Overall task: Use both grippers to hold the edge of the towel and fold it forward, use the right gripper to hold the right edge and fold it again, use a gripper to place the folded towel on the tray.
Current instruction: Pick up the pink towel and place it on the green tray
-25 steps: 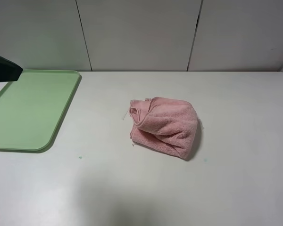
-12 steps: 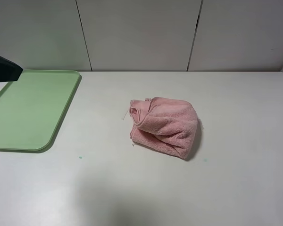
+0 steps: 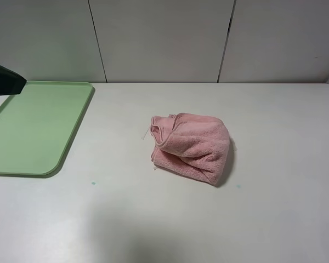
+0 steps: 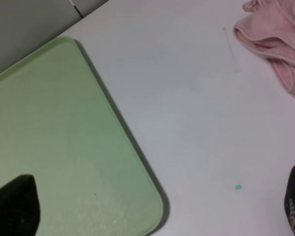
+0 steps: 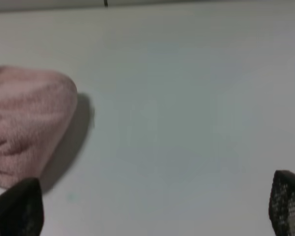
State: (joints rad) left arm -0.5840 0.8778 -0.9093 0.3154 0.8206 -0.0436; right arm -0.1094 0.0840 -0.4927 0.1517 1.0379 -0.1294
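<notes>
A pink towel (image 3: 191, 146) lies bunched and folded over on the white table near the middle. It also shows in the left wrist view (image 4: 277, 37) and in the right wrist view (image 5: 25, 120). A light green tray (image 3: 34, 126) lies flat at the far left; it fills the left side of the left wrist view (image 4: 54, 142) too. My left gripper (image 4: 152, 206) is open and empty above the tray's near corner, well apart from the towel. My right gripper (image 5: 152, 209) is open and empty over bare table to the right of the towel. Only fingertips show in the wrist views.
A dark part of the left arm (image 3: 4, 81) enters at the left edge above the tray. A grey panelled wall (image 3: 164, 38) stands behind the table. Small teal specks (image 3: 93, 183) mark the table surface.
</notes>
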